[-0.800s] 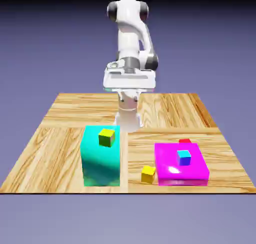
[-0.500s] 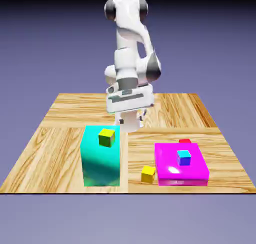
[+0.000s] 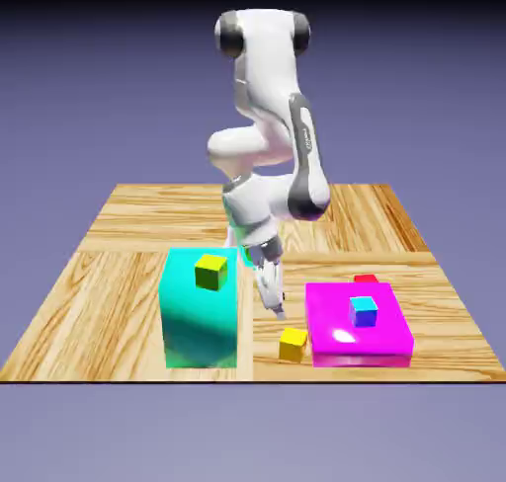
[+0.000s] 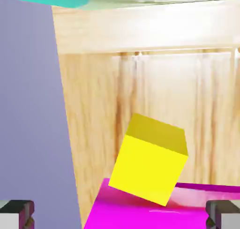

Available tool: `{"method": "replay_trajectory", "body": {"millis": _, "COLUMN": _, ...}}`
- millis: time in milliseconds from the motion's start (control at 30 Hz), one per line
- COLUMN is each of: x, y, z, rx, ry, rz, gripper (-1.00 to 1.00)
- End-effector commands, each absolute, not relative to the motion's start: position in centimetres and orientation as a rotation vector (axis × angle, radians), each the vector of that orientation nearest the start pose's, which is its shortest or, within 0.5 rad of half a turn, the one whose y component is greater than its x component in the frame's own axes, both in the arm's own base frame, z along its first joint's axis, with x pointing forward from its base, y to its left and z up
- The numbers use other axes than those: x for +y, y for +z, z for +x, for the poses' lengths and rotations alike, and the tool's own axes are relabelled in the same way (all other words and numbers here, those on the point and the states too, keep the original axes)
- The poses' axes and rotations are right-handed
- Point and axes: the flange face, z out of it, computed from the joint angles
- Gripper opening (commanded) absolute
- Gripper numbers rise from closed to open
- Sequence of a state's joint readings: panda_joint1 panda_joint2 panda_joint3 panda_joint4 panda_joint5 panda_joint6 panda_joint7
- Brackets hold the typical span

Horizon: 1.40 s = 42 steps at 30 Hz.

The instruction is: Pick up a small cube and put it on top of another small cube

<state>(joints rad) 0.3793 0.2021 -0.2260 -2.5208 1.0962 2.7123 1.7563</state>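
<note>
Exterior view: the gripper [image 3: 271, 307] hangs with jaws spread wide and empty, just above the yellow cube [image 3: 293, 344], which sits on the table [image 3: 119, 263] touching the magenta block [image 3: 341, 347] at its 9 o'clock side. The red cube [image 3: 366, 279] peeks out at 12 o'clock behind this block. I think it should lower straight, centre the cube, and keep one finger clear of the block.
</note>
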Motion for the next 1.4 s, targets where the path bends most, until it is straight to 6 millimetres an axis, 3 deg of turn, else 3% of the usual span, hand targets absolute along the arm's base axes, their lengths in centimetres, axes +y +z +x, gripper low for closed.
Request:
{"method": "replay_trajectory", "body": {"millis": 0, "x": 3.5, "y": 18.6, "z": 44.5, "rx": 2.806, "ry": 0.490, "rz": -0.654, "gripper": 0.00}}
{"method": "replay_trajectory", "body": {"millis": 67, "x": 3.5, "y": 18.4, "z": 44.5, "rx": 2.814, "ry": 0.497, "rz": -0.634, "gripper": 0.00}}
{"method": "replay_trajectory", "body": {"millis": 267, "x": 5.4, "y": 11.8, "z": 45.1, "rx": 2.816, "ry": 0.495, "rz": -0.634, "gripper": 0.00}}
{"method": "replay_trajectory", "body": {"millis": 300, "x": 5.4, "y": 11.8, "z": 45.1, "rx": 2.816, "ry": 0.495, "rz": -0.634, "gripper": -1.00}}
{"method": "replay_trajectory", "body": {"millis": 333, "x": 5.4, "y": 11.8, "z": 45.1, "rx": 2.816, "ry": 0.495, "rz": -0.634, "gripper": -1.00}}
{"method": "replay_trajectory", "body": {"millis": 533, "x": 3.5, "y": 18.4, "z": 44.5, "rx": 2.814, "ry": 0.497, "rz": -0.635, "gripper": -1.00}}
{"method": "replay_trajectory", "body": {"millis": 633, "x": 4.1, "y": 19.5, "z": 45.7, "rx": 2.719, "ry": 0.439, "rz": -0.779, "gripper": -1.00}}
{"method": "replay_trajectory", "body": {"millis": 667, "x": 5.3, "y": 20.2, "z": 46.6, "rx": 2.668, "ry": 0.441, "rz": -0.866, "gripper": -1.00}}
{"method": "replay_trajectory", "body": {"millis": 800, "x": 14.7, "y": 23.7, "z": 49.7, "rx": 2.348, "ry": 0.550, "rz": -1.392, "gripper": -1.00}}
{"method": "replay_trajectory", "body": {"millis": 933, "x": 23.4, "y": 25.7, "z": 48.5, "rx": 1.998, "ry": 0.648, "rz": -1.896, "gripper": -1.00}}
{"method": "replay_trajectory", "body": {"millis": 1200, "x": 28.1, "y": 23.9, "z": 40.9, "rx": 1.582, "ry": 0.688, "rz": -2.522, "gripper": -1.00}}
{"method": "replay_trajectory", "body": {"millis": 1367, "x": 29.1, "y": 22.8, "z": 35.9, "rx": 1.234, "ry": 0.655, "rz": -2.874, "gripper": -1.00}}
